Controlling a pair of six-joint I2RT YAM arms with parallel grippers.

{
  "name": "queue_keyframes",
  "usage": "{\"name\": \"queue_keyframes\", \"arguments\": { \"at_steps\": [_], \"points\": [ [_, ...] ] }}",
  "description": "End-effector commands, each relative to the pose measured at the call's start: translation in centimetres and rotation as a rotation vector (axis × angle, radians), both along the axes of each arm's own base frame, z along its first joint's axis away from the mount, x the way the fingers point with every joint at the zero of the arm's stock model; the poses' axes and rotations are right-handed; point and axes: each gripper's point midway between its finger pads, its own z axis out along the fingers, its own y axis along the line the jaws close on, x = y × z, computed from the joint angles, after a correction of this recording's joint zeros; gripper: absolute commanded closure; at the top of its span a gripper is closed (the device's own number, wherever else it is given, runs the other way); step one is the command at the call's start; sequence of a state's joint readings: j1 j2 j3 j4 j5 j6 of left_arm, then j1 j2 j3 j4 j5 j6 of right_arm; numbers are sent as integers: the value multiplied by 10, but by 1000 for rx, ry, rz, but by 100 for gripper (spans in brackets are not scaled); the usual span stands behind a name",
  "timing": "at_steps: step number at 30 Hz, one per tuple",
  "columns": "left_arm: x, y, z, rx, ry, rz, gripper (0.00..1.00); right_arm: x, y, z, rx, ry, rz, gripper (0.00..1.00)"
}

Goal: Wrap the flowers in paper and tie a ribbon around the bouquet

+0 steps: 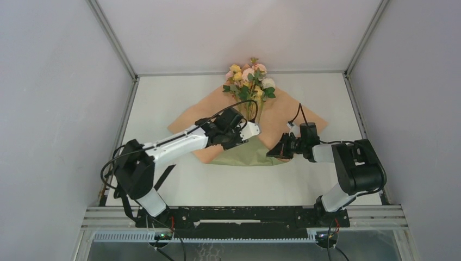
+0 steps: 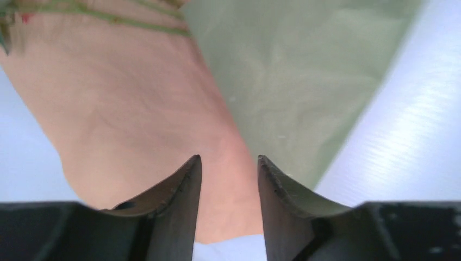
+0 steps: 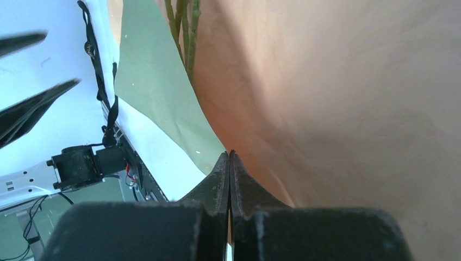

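The paper [image 1: 190, 117] is laid corner-on upon the table [image 1: 163, 185], peach face up. The flowers [image 1: 249, 81] are laid along its middle, blooms past the far corner and stems [image 3: 185, 32] running toward the arms. The near corner is turned up over the lower stems, so that an olive-green flap [image 1: 247, 155] is shown.

Only this 1st fold appears to be made. The 2 side corners are spread flat, so no cone is formed yet. The side folds and the whole tying step are judged to be left. No ribbon can be made out with certainty in any view.

The left gripper [image 2: 228, 159] is held over the seam where the green flap meets the peach sheet. Its jaws are parted and nothing is gripped between them.

The right gripper [image 3: 231, 155] is clenched at the right end of the flap. Its tips are pressed together on the edge of the paper, which is seen rising beside them, so the sheet is judged to be pinched there.

No brand, label or writing can be read on the paper, the arms or the walls.
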State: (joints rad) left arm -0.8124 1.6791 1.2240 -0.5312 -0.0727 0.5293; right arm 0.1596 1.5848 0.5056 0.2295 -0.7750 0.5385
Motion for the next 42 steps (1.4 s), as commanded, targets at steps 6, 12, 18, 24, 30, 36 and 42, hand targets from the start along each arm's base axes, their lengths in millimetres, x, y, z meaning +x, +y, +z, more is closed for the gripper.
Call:
{"name": "queue_keyframes", "arguments": {
  "at_steps": [6,12,18,24,30,36,42],
  "points": [
    [-73,-51,-2,-126,191,-183,77,14,0,-1,12,8,-45,100],
    [-43,-37,-47,-19,178,-100,81,11,-1,-4,6,21,-40,100],
    [-56,0,-77,57,275,-19,85,10,-5,-7,2,34,-43,100],
    [-78,35,-86,100,336,19,85,10,-10,-7,-1,40,-56,100],
    [-103,67,-108,139,446,79,85,10,-11,-8,-1,57,-65,100],
    [-101,68,-118,150,455,108,86,20,-33,5,-172,30,-132,70],
    [-99,70,-117,136,452,122,86,25,-86,55,-541,-129,-332,58]
  ]
}}
